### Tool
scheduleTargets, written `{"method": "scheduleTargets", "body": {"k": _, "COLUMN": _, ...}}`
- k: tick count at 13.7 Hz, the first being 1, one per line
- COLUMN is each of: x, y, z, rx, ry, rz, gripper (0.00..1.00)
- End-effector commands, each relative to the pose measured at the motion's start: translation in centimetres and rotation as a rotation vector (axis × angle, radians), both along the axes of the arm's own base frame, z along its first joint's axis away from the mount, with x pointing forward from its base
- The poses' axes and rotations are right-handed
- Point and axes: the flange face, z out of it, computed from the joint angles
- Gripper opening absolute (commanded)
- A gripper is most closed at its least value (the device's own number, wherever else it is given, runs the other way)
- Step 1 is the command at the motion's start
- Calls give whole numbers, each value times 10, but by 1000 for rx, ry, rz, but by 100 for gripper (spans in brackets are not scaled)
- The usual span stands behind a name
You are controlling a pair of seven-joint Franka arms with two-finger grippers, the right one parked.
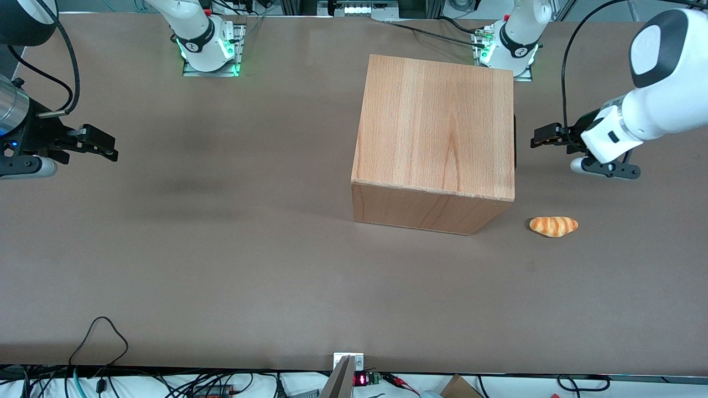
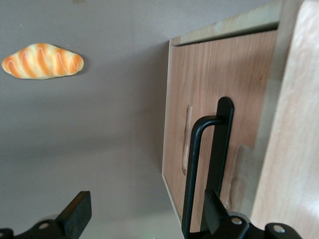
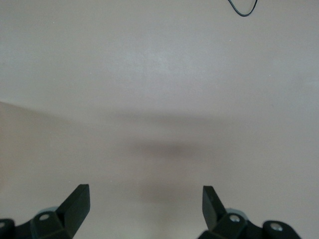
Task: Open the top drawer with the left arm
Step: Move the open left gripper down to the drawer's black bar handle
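The wooden cabinet (image 1: 437,127) stands mid-table with its drawer face turned toward the working arm's end. In the front view only a black sliver of the handle (image 1: 515,141) shows at its edge, and no drawer sticks out. The left wrist view shows the top drawer's pale front panel (image 2: 288,149) with its slim black bar handle (image 2: 192,169). My left gripper (image 1: 541,138) hovers level with the handle, a short gap in front of the drawer face. It (image 2: 147,199) is open and holds nothing. One finger (image 2: 215,211) overlaps the handle bar, the other (image 2: 76,215) hangs over bare table.
A striped bread roll (image 1: 553,226) (image 2: 42,60) lies on the brown table (image 1: 221,249), nearer the front camera than my gripper and beside the cabinet's corner. A lower wood panel with a recessed grip (image 2: 188,142) sits under the handle.
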Motion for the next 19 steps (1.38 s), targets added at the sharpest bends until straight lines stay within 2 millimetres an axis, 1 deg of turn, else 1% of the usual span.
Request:
{"method": "scheduleTargets", "body": {"k": 1, "x": -9, "y": 0, "z": -10, "rx": -35, "ry": -13, "rz": -8, "gripper": 100}}
{"method": "scheduleTargets", "body": {"k": 4, "x": -11, "y": -1, "z": -19, "rx": -48, "ry": -8, "rz": -14, "gripper": 100}}
{"method": "scheduleTargets", "body": {"k": 6, "x": -14, "y": -2, "z": -28, "rx": -51, "ry": -4, "rz": -25, "gripper": 100}}
{"method": "scheduleTargets", "body": {"k": 19, "x": -23, "y": -6, "z": -50, "rx": -119, "ry": 24, "rz": -54, "gripper": 100}}
